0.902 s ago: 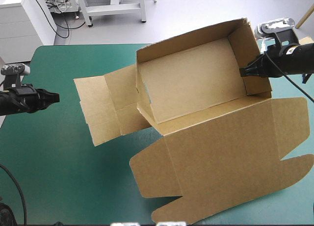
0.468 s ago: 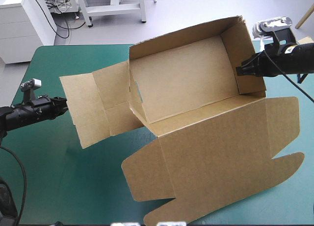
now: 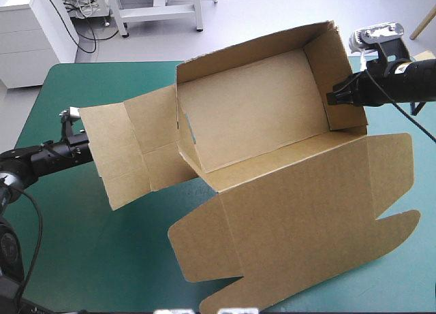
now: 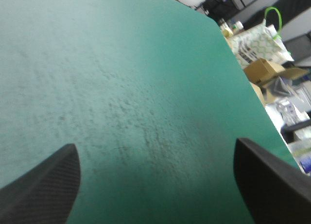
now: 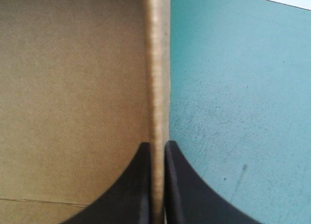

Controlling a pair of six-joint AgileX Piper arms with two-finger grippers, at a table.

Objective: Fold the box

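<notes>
The brown box (image 3: 252,116) stands as an open tray with its walls raised. Its big lid (image 3: 300,218) lies flat toward the table's front, and the left end flap (image 3: 126,150) is spread outward and slightly lifted. My right gripper (image 3: 332,98) is shut on the box's right end wall; in the right wrist view the wall's edge (image 5: 158,63) runs up from between the gripper (image 5: 156,144). My left gripper (image 3: 83,150) is at the outer edge of the left flap, its tip hidden by the board. In the left wrist view the gripper (image 4: 155,144) stands open, with only teal-green cover between its fingers.
Bare teal-green cover (image 3: 88,259) lies in front of the left flap and left of the lid. The lid's tabs reach close to the table's front edge. A white cabinet (image 3: 34,35) stands beyond the far left corner.
My left gripper has moved right up to the left flap's edge and opened. The box, still in the right gripper, has shifted a little to the left.
</notes>
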